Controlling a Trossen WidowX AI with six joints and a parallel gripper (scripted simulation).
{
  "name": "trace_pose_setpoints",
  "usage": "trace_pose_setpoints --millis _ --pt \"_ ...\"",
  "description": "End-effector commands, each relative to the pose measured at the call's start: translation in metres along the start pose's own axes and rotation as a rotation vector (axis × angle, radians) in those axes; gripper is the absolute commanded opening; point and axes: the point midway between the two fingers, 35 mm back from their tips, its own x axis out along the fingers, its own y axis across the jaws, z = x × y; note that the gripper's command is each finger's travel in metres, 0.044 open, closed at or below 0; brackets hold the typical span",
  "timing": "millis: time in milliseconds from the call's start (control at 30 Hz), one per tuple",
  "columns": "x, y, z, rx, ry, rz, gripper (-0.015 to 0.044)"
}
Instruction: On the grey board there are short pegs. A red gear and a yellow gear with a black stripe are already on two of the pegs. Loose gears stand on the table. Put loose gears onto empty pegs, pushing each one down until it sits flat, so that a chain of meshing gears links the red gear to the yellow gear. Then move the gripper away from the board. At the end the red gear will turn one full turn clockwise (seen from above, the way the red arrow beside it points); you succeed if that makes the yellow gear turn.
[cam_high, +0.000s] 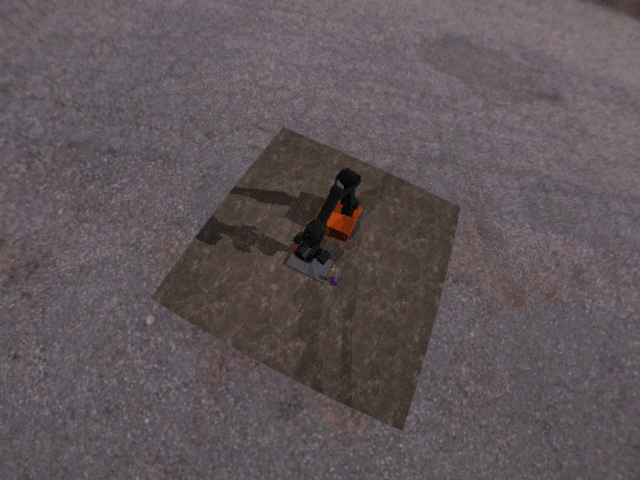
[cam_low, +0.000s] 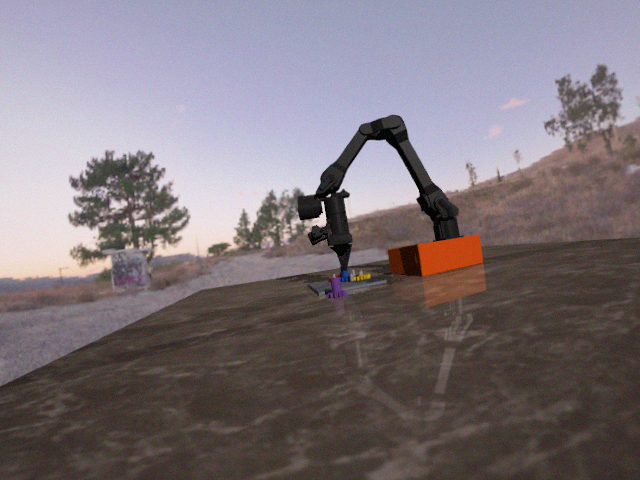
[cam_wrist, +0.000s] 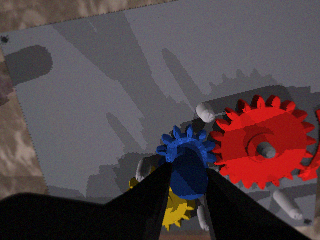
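Top view: we see the black arm (cam_high: 328, 206) (cam_low: 351, 149) reaching from the orange box (cam_high: 343, 222) (cam_low: 449, 255) over the grey board (cam_high: 310, 269) (cam_low: 320, 289) (cam_wrist: 80, 100); its wrist end hides the gripper and most of what lies below. A red patch (cam_high: 295, 248) shows at the board's edge, and the purple gear (cam_high: 334, 281) (cam_low: 337, 286) is on the table (cam_high: 258, 330) (cam_low: 258, 387), just off a board corner

Exterior view: we note the gripper (cam_low: 344, 268) (cam_wrist: 187, 172) pointing down at the board, its fingers nearly closed, with the blue gear (cam_low: 345, 275) (cam_wrist: 189, 140) at the tips. The yellow gear (cam_low: 361, 277) (cam_wrist: 177, 212) is on the board, on the box side of the blue one. The purple gear stands upright in front, its knob up; a little red shows behind

Wrist view: we find the fingers narrowly parted and clamped on the blue gear's knob. Its teeth come right up to those of the red gear (cam_wrist: 240, 157); we cannot tell if they mesh. The yellow gear lies partly under blue knob and fingers in our line of sight. One pale peg (cam_wrist: 205, 112) stands bare between board and red teeth, near the blue gear. Whether blue sits flat we cannot tell
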Motion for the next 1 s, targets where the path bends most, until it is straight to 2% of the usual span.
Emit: trace_pose_setpoints --millis 0,167,200,333,533,667,700,833,967 --pt "0.001 0.000 0.000 0.115 0.000 0.000 0.0000" --pt "0.000 0.000 0.000 0.059 0.000 0.000 0.0131" --pt "0.000 0.000 0.000 0.036 0.000 0.000 0.0140" --pt "-0.007 0.000 0.001 -0.026 0.000 0.000 0.0140" --pt "-0.046 0.000 0.001 -0.122 0.000 0.000 0.0140" --pt "-0.048 0.000 0.001 -0.126 0.000 0.000 0.0140" --pt "-0.044 0.000 0.002 -0.103 -0.005 0.001 0.0166" --pt "-0.089 0.000 -0.002 -0.103 -0.005 0.001 0.0271" --pt "-0.092 0.000 -0.003 -0.103 -0.005 0.001 0.0376"
